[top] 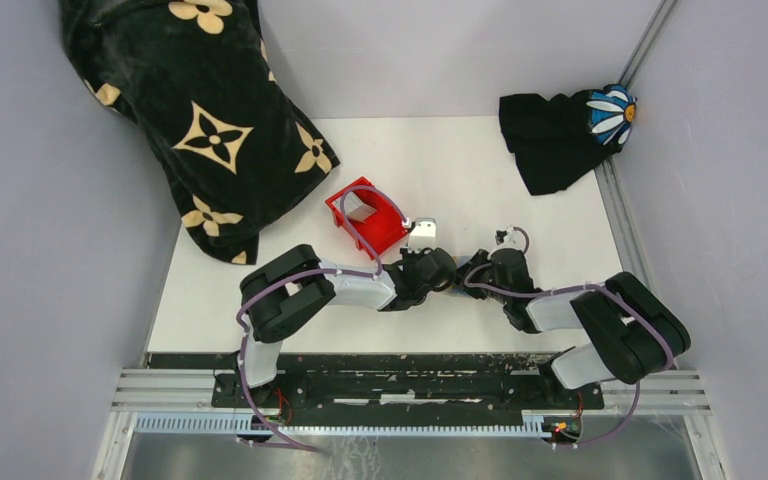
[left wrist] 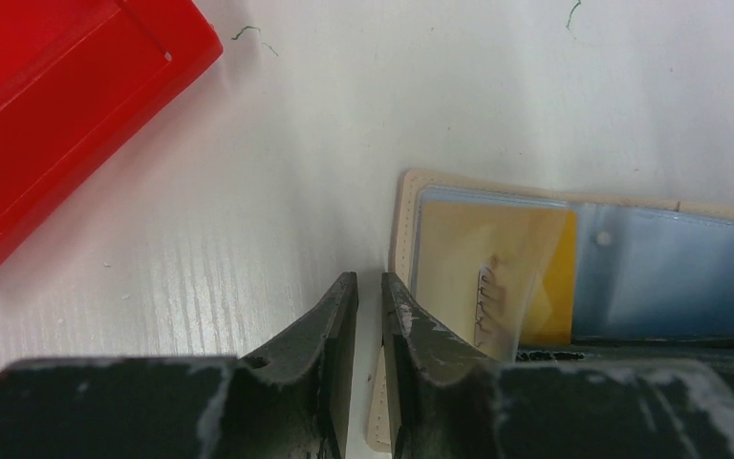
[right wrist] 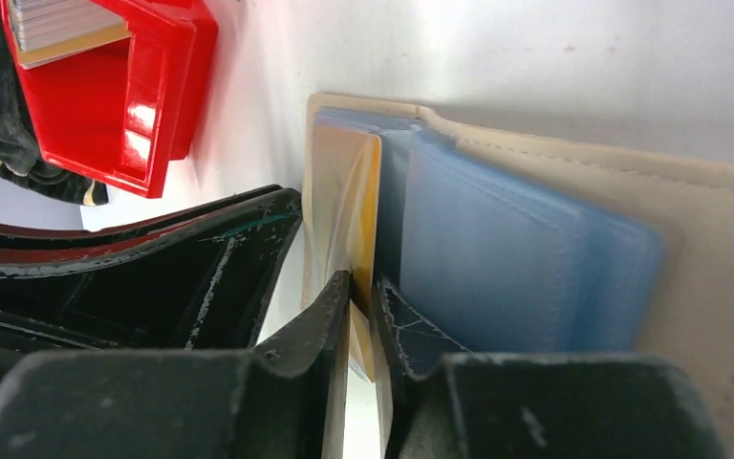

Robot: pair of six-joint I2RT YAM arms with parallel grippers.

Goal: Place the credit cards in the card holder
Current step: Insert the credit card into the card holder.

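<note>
The tan card holder (right wrist: 707, 220) lies open on the white table, its blue-clear sleeves (right wrist: 497, 258) showing. A yellow credit card (right wrist: 369, 191) sits in the end sleeve by the holder's left edge (left wrist: 407, 229). My right gripper (right wrist: 361, 279) straddles that card's near edge, jaws slightly apart with a sliver of light beside the card. My left gripper (left wrist: 368, 279) is closed to a narrow gap on the holder's beige edge. From above, both grippers (top: 440, 270) (top: 475, 270) meet over the holder and hide it.
A red plastic bin (top: 345, 215) stands just beyond the left gripper, holding a stack of pale cards (right wrist: 53, 24). The white piece (top: 422, 230) beside it is my left wrist camera. A black flowered cushion (top: 200, 110) fills the back left, and a black cloth (top: 550, 140) the back right.
</note>
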